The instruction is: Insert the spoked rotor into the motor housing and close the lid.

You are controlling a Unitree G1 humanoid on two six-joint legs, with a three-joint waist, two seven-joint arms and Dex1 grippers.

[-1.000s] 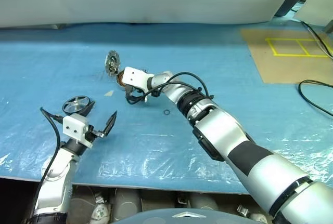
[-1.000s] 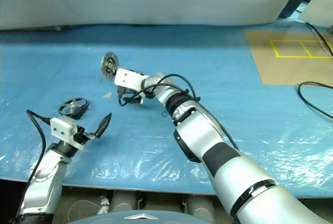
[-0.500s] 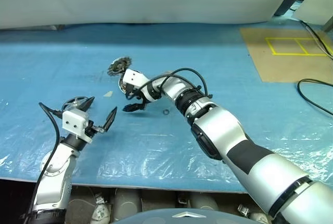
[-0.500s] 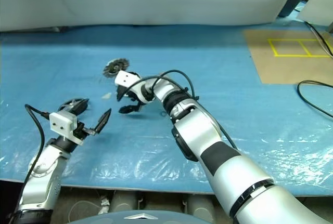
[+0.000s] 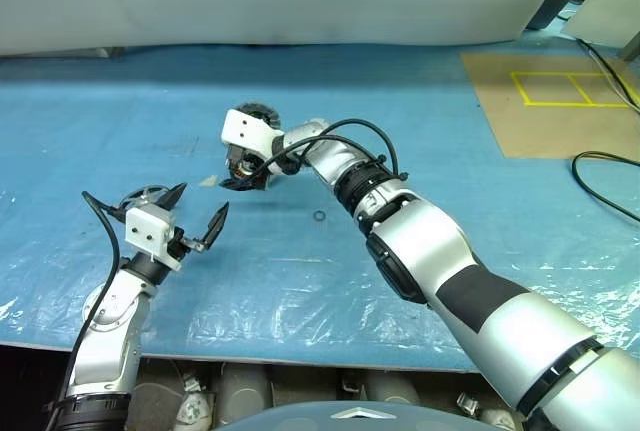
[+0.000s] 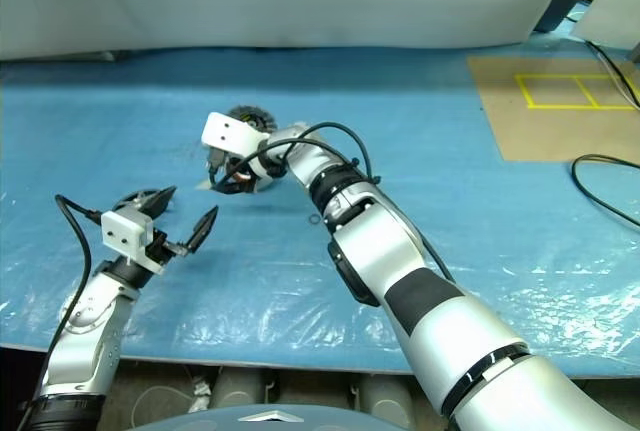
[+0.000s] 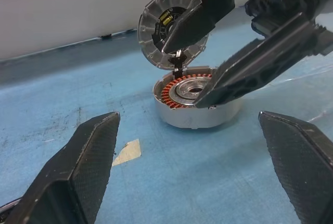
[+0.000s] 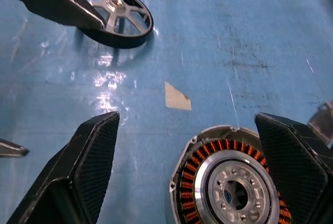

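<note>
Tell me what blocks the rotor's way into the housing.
The right gripper hangs open directly over the motor housing, so its fingers cover the opening. The hinged lid stands up, clear. The spoked rotor lies apart on the sheet.

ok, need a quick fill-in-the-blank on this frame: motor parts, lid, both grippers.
1. The lid of the motor housing stands ____.
2. The spoked rotor lies on the blue ____.
3. The right gripper hangs over the housing with fingers ____.
4. The left gripper holds ____.

Missing words: open; sheet; open; nothing
</note>
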